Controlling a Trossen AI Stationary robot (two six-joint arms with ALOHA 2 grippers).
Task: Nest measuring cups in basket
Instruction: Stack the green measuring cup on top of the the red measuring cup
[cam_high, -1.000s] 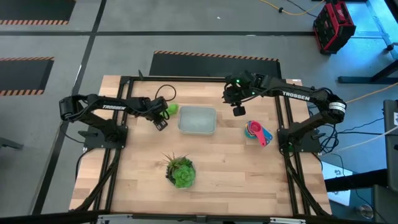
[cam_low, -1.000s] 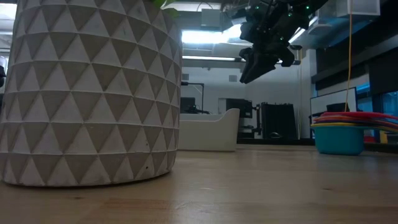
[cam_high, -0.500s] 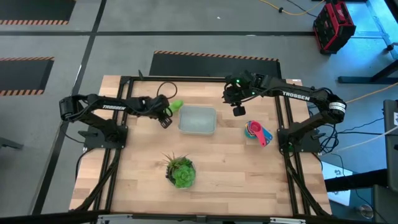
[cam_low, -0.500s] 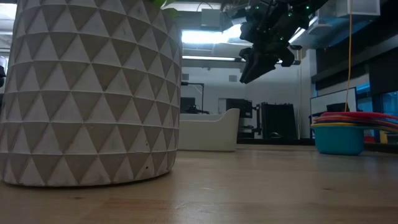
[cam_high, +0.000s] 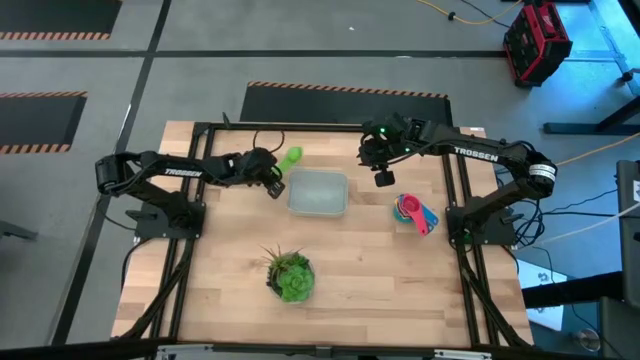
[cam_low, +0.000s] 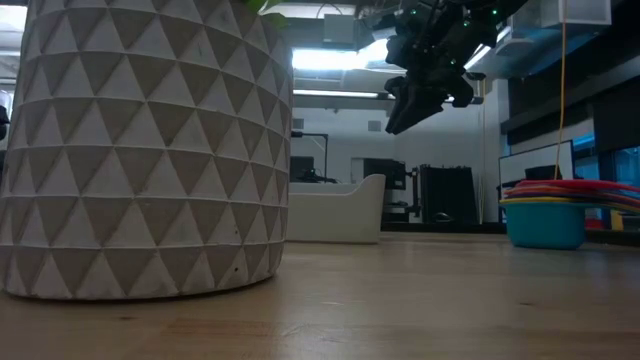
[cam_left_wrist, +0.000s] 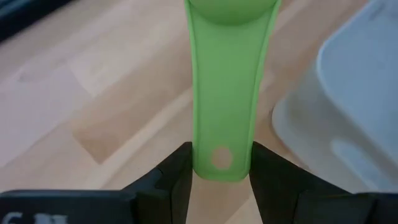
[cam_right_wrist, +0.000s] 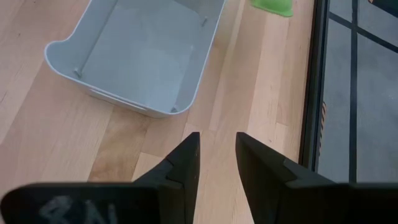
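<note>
Green cup (cam_left_wrist: 229, 81) handle toward jaws

Green plastic measuring cup (cam_high: 289, 157): held off the worktop by its handle, just beside the empty pale grey-blue translucent rectangular basket (cam_high: 318, 193). Stack of nested coloured plastic measuring cups (cam_high: 413, 213): on worktop, well apart from basket.

The pale wooden plank surface (cam_high: 360, 270) looks smooth and matt. The green plastic measuring cup (cam_left_wrist: 227, 87) is smooth with a soft sheen. The pale grey-blue translucent plastic basket (cam_right_wrist: 74, 56) looks frosted. The white pot (cam_low: 140, 150) bears a matt, faceted triangle relief.
</note>
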